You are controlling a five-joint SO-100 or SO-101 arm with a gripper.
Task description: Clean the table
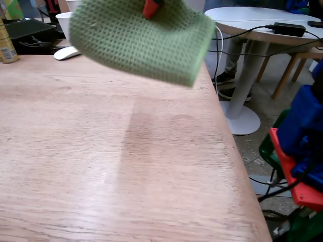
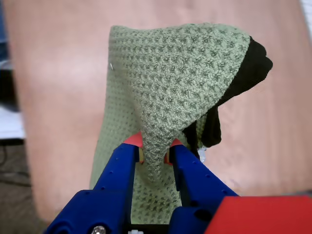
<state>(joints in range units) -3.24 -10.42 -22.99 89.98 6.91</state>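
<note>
The table (image 1: 101, 166) is a wide light beige wood-grain desk top; it also fills the background of the wrist view (image 2: 58, 73). A green waffle cloth (image 1: 141, 38) hangs in the air above its far part, lifted clear of the surface. In the wrist view my blue gripper (image 2: 155, 153) is shut on a pinched fold of the cloth (image 2: 180, 73), which drapes away from the fingers (image 2: 119, 165). In the fixed view only a red tip of the gripper (image 1: 150, 7) shows at the top edge, above the cloth.
A white mouse (image 1: 66, 52), a white cup (image 1: 64, 22), a black device (image 1: 28, 30) and a can (image 1: 6, 45) stand at the table's far left. A small white round table (image 1: 252, 30) with cables stands beyond the right edge. The blue and red arm base (image 1: 300, 146) is at right.
</note>
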